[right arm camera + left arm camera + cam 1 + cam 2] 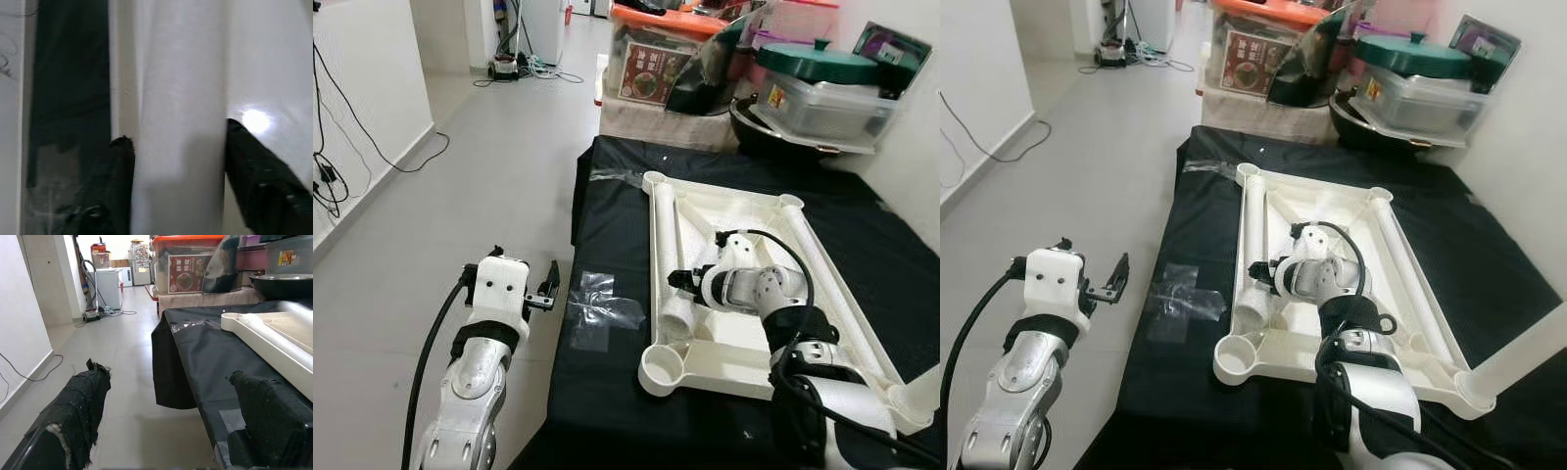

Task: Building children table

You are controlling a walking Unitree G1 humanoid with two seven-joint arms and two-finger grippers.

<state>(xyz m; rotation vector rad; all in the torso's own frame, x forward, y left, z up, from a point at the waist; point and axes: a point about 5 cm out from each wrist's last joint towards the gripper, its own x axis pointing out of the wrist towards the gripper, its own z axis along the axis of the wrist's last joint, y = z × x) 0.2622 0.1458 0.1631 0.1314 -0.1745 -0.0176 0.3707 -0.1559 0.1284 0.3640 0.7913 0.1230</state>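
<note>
Our left tool [551,285] hangs open over the floor, just off the edge of the black-draped surface [607,392], idle. Ahead of our right tool [1263,272], the white plastic upturned table top [744,211] lies on that surface. This tool's fingers [117,166] straddle a white plastic tube leg [176,122], seemingly gripping it. We judge leg-fitting is underway; next, the leg needs lifting upright into the round corner socket [664,366] near the tool. Labels on the orange-lidded box [651,59] beyond are unreadable.
</note>
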